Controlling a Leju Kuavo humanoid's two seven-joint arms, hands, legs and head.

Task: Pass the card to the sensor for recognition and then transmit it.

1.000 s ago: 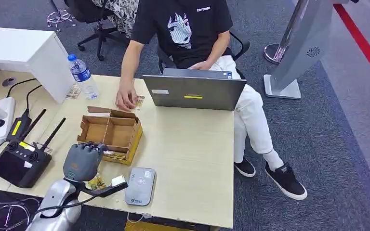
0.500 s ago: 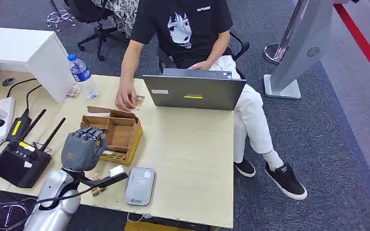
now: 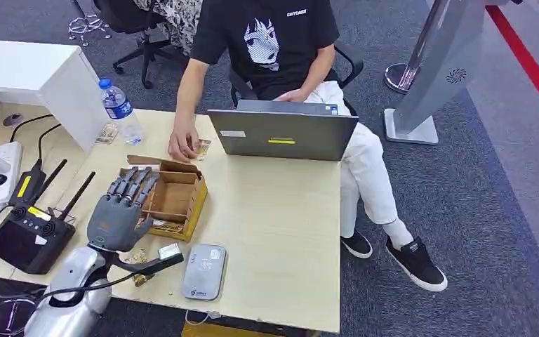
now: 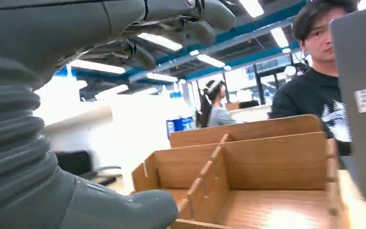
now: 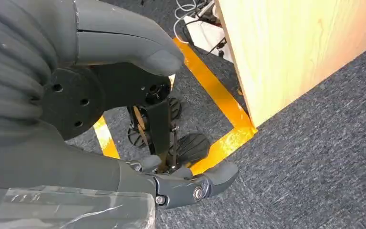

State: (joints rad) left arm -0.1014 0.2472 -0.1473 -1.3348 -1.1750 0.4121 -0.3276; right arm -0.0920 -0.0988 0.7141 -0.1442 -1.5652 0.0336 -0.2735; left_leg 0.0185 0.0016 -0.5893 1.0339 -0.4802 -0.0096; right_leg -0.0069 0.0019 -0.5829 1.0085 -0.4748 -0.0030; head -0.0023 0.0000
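Left hand has lifted and moved forward over the last second; its fingers, curled before, are now spread flat over the left compartment of the cardboard box, holding nothing. Cards lie along the box's near edge, just beside the palm; none picked yet. Card reader sits untouched near the table's front edge. Judgement: reach under way, grasp pending. Right hand hangs beside the table; it is open and empty.

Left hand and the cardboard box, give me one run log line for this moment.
left hand: open, empty, fingers spread over cardboard box | card reader: on table, untouched | right hand: hanging beside table
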